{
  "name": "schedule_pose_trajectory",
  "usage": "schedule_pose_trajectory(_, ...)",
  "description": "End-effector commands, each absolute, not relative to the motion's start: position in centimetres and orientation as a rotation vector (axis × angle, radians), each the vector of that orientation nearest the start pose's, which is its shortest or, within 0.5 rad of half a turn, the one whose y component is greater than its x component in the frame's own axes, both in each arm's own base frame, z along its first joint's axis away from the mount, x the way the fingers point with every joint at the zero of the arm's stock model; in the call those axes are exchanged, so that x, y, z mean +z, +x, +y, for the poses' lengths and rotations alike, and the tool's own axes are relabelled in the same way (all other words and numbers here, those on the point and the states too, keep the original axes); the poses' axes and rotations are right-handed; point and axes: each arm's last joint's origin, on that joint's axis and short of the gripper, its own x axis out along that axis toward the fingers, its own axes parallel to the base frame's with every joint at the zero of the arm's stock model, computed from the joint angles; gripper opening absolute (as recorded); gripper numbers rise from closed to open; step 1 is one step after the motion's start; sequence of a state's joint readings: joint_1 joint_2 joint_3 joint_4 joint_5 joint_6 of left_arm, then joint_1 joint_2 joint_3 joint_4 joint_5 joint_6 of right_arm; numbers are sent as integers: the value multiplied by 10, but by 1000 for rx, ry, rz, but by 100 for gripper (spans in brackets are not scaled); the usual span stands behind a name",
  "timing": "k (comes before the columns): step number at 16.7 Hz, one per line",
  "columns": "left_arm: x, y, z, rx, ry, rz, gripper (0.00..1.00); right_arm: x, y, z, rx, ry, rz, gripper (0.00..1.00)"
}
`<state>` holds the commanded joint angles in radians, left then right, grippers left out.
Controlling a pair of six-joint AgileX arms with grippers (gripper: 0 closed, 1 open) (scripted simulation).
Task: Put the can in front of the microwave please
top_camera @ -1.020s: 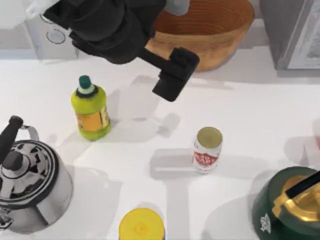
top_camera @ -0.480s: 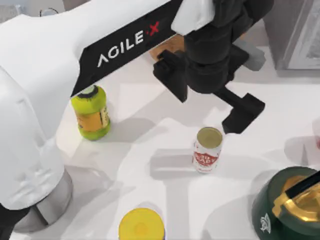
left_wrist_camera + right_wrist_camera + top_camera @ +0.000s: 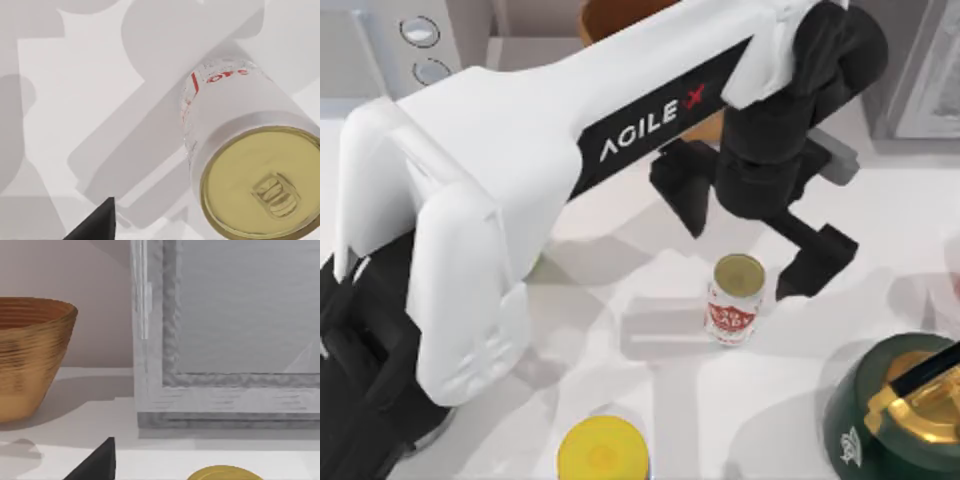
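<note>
The can stands upright mid-table, white with a red label and a dull gold top. In the left wrist view the can appears close up, beside one black fingertip. My left arm reaches across the table from the lower left. Its gripper hangs open just behind and above the can, nothing between its fingers. The microwave, light grey with two round dials, sits at the far left back, partly covered by the arm. Off to the side my right gripper is parked, one fingertip in view.
A yellow-lidded container stands at the front edge. A dark green kettle with gold lid sits front right. A darker grey box stands back right, with a wooden bowl beside it. The left arm covers the table's left half.
My left arm has swung from the back left across to the right. Its open gripper has come down close to the can. The arm now hides the bottle and the silver kettle.
</note>
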<state>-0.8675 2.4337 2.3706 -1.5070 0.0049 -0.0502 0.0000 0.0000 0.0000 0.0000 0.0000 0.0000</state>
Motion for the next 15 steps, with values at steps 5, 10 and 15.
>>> schedule_pose_trajectory(5,217,314,-356,-625,625,1478,100,160,106,-1,0,0,0,100)
schedule_pose_trajectory(10,193,314,-358,-629,629,1476,100,160,106,-1,0,0,0,100)
schedule_pose_trajectory(15,158,312,-358,-629,630,1477,100,160,106,-1,0,0,0,100)
